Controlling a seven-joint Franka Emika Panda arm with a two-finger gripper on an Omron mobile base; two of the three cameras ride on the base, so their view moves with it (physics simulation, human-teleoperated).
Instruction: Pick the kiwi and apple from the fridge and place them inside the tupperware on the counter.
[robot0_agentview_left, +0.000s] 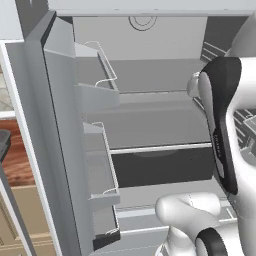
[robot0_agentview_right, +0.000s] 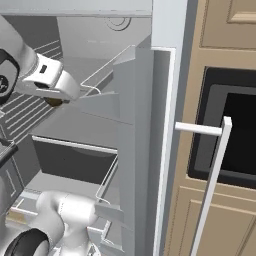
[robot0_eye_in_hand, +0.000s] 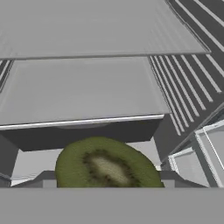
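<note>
Right up against the hand camera sits the kiwi (robot0_eye_in_hand: 107, 164), and it's a cut half: bright olive-green flesh, a pale cream core in the middle with a ring of tiny dark seeds around it. It sits between the two small grey finger tips (robot0_eye_in_hand: 49, 180), whose tops peek out on either side of it, so the two-finger gripper (robot0_eye_in_hand: 107, 181) looks pinched on the fruit, though the contact itself is hidden at the picture's bottom edge.

From the right base camera you can spot a sliver of brownish fruit (robot0_agentview_right: 54, 102) tucked under the white hand, held up in the air just outside the large light grey fridge (robot0_agentview_right: 142, 130), in front of the shelves.

Behind the kiwi runs the dark drawer (robot0_eye_in_hand: 83, 133), then two flat grey shelves (robot0_eye_in_hand: 83, 89) stacked above it, with ribbed grey wall off to the side.

Left base camera shows the open door's wire-railed bins (robot0_agentview_left: 102, 75), and further left a strip of reddish-brown wood-grain counter (robot0_agentview_left: 17, 167).
</note>
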